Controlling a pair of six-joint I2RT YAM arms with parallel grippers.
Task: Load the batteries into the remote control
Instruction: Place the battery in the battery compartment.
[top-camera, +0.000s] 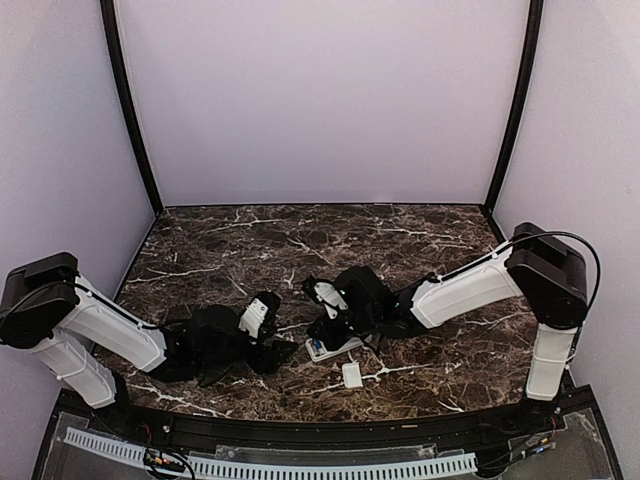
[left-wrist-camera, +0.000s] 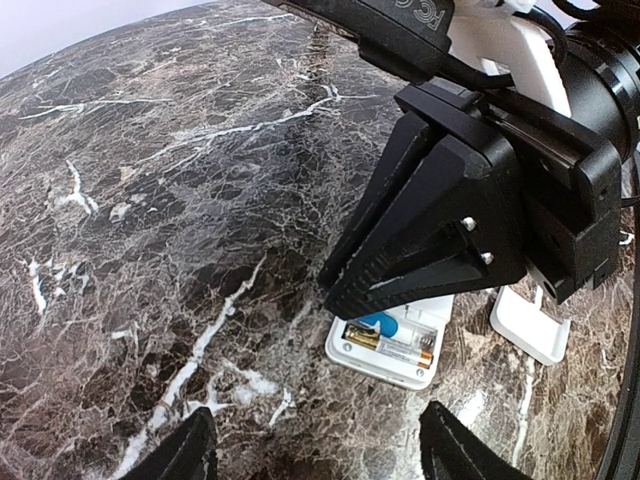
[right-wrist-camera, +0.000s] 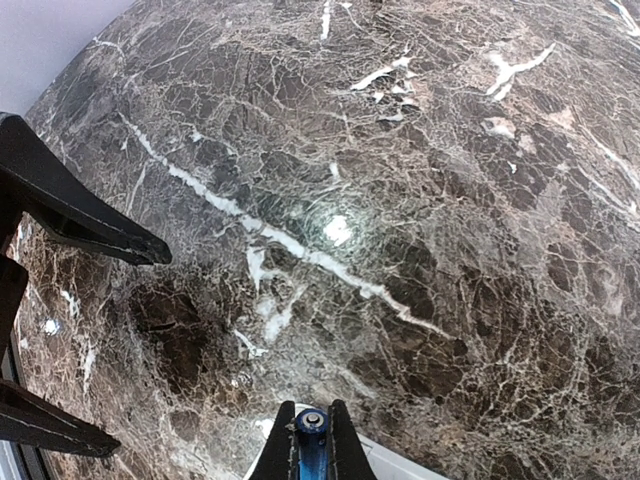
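Observation:
The remote control (left-wrist-camera: 400, 365) lies face down on the marble with its battery bay open. A pale tan battery (left-wrist-camera: 398, 348) lies in the bay's near slot. My right gripper (left-wrist-camera: 345, 285) is shut on the bluish battery (left-wrist-camera: 384, 323) and holds its lower end in the far slot, tilted. The right wrist view shows that battery (right-wrist-camera: 312, 432) end-on between the two fingers (right-wrist-camera: 281, 450), with the remote's white edge (right-wrist-camera: 405, 462) below. My left gripper (left-wrist-camera: 320, 455) stands open just left of the remote, nothing between its fingers. From above, both grippers (top-camera: 280, 352) (top-camera: 325, 332) meet at the remote (top-camera: 338, 348).
A small flat white cover (left-wrist-camera: 530, 325) lies on the marble in front of the remote, also visible from above as the cover (top-camera: 352, 375). The left gripper's open fingers (right-wrist-camera: 70, 215) fill the left edge of the right wrist view. Dark marble table (top-camera: 300, 240) stretches behind.

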